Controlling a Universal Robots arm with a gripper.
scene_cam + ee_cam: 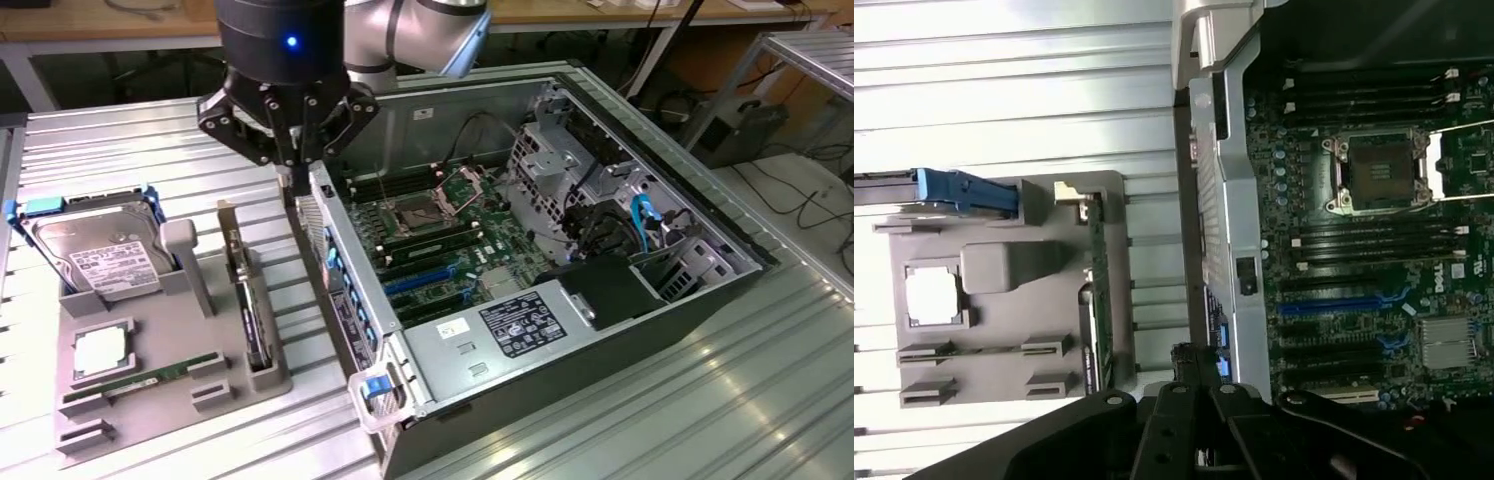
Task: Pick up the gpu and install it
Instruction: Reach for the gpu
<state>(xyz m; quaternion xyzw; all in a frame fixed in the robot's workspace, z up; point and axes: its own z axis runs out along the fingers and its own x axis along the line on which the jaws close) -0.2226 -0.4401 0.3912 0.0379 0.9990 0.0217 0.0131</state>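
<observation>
— How do the jaws stand?
— Pressed together, and I see nothing between them. The black gripper hangs over the gap between the grey plastic holder and the open computer case.
— And the gpu?
— The gpu stands on its edge in a slot of the holder. It is thin and dark, with its pale metal bracket at the end nearer the gripper, and it is apart from the fingers.
— What lies under everything?
— A ribbed metal table. Behind it are wooden benches, and cables lie on the floor at the exterior view's right.
— What do the two views give?
— The wrist view looks flat onto the green motherboard and its square socket. The exterior view gives the silver hard drive with a white label.
</observation>
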